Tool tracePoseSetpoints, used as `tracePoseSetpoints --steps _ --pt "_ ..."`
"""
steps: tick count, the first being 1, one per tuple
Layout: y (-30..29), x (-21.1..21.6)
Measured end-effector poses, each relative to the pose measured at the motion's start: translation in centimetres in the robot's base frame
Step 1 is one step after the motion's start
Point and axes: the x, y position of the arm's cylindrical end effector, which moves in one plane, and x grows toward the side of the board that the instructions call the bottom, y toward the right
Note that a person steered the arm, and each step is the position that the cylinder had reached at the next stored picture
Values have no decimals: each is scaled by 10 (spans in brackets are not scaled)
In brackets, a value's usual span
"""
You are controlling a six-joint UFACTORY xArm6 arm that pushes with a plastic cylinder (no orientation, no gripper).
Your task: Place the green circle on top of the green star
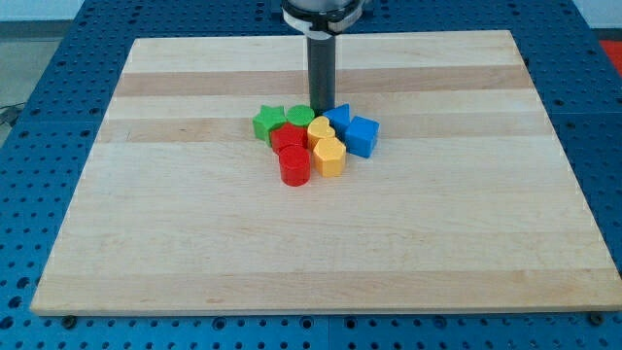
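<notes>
The green star (267, 123) lies at the left end of a tight cluster of blocks near the board's middle. The green circle (300, 117) sits just to its right, at the cluster's top, partly hidden by the blocks in front of it. My tip (322, 112) stands right behind the cluster, touching or nearly touching the green circle's right side and the yellow heart (320, 127). A red star-like block (289, 137), a red cylinder (294, 166) and a yellow hexagon-like block (329, 156) fill the cluster's front.
Two blue blocks (337, 119) (362, 135) sit at the cluster's right. The wooden board (146, 214) lies on a blue perforated table. The arm's mount (322, 12) hangs at the view's top.
</notes>
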Motion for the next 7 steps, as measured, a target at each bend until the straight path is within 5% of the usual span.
tracePoseSetpoints --steps 3,7 --pt "-3 46" --pt "-41 -42"
